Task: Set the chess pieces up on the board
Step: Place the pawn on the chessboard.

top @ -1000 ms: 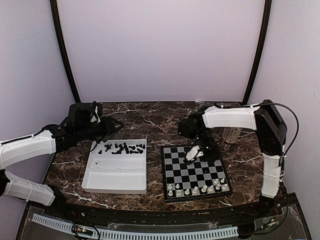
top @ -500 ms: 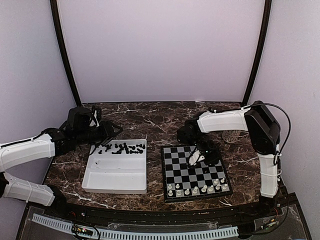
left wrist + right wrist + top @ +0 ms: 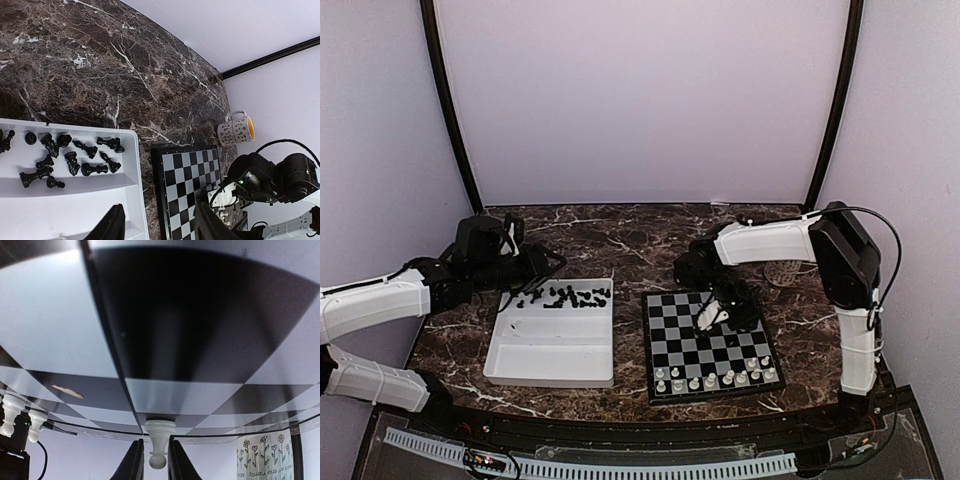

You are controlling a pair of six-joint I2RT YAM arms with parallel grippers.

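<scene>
Right side first: the right fingers (image 3: 134, 462) are down on the board (image 3: 665, 352), one on each side of a white pawn (image 3: 159, 436) that stands upright on its square. They sit tight beside its head, so close that I cannot tell whether they pinch it or have just let go. From above, that arm reaches in over the right half of the board, toward its far rows. More white pieces (image 3: 711, 380) stand along the near edge of the board, from the left corner to the right. Over on the left, the left fingers (image 3: 114, 227) are spread wide and grasp nothing at all, hanging above the far left corner of the white tray (image 3: 550, 378). The black pieces (image 3: 70, 160) lie scattered along the far strip of that tray, several tipped on their sides. Tray and board sit side by side, near each other but apart, the tray on the left. Beyond the board's far right corner stands a patterned mug (image 3: 235, 131) with a yellow inside, partly hidden behind the right arm in the overhead view. It all rests on a dark brown marbled tabletop (image 3: 620, 240) with white veins. Pale lilac walls (image 3: 640, 100) close in the back and both sides, and black curved poles (image 3: 448, 110) rise at the rear corners.
</scene>
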